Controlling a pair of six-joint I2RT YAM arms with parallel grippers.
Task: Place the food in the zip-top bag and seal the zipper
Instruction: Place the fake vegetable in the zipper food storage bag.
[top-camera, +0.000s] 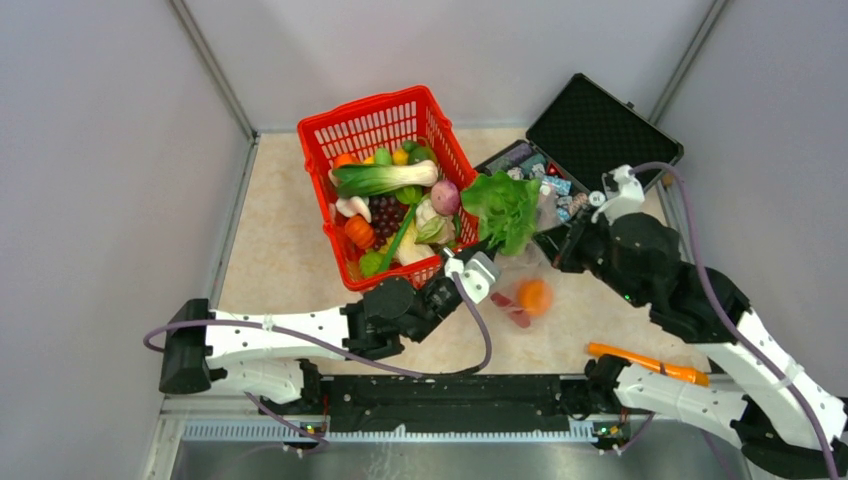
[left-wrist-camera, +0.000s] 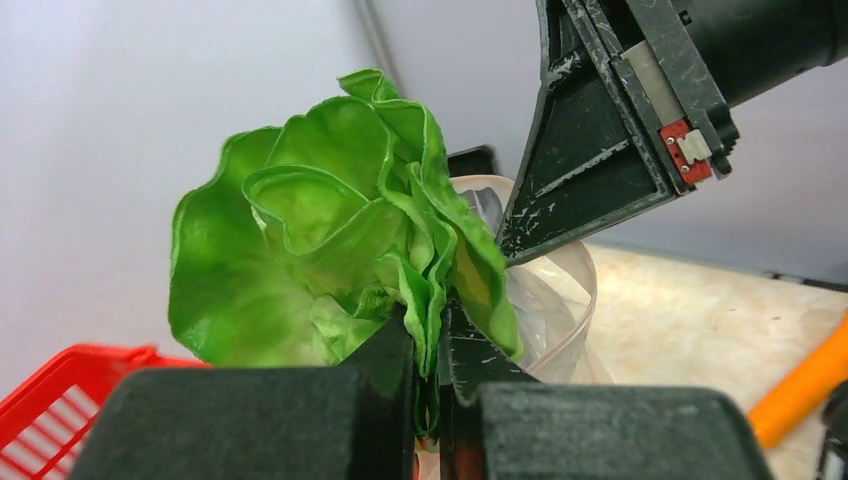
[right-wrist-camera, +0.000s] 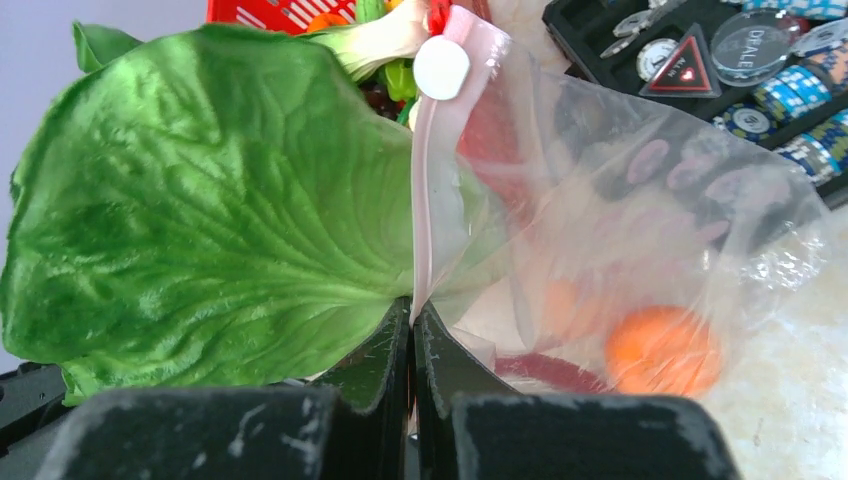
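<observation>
A green leafy lettuce (top-camera: 503, 208) hangs above the table between the red basket and the black case, with my left gripper (top-camera: 488, 246) shut on its stem. In the left wrist view the lettuce (left-wrist-camera: 320, 230) rises from the closed left gripper (left-wrist-camera: 430, 340), just in front of the zip-top bag's open mouth (left-wrist-camera: 565, 290). My right gripper (right-wrist-camera: 412, 315) is shut on the zipper (right-wrist-camera: 440, 170) at the bag's mouth edge and holds it up. The clear zip-top bag (right-wrist-camera: 640, 220) holds an orange round (right-wrist-camera: 660, 350) and a red chili (right-wrist-camera: 545, 368).
The red basket (top-camera: 365, 106), full of toy vegetables, stands at the back centre. An open black case (top-camera: 600, 125) with chips and trinkets sits at the back right. An orange tube-like thing lies near the right arm's base. Grey walls close in both sides.
</observation>
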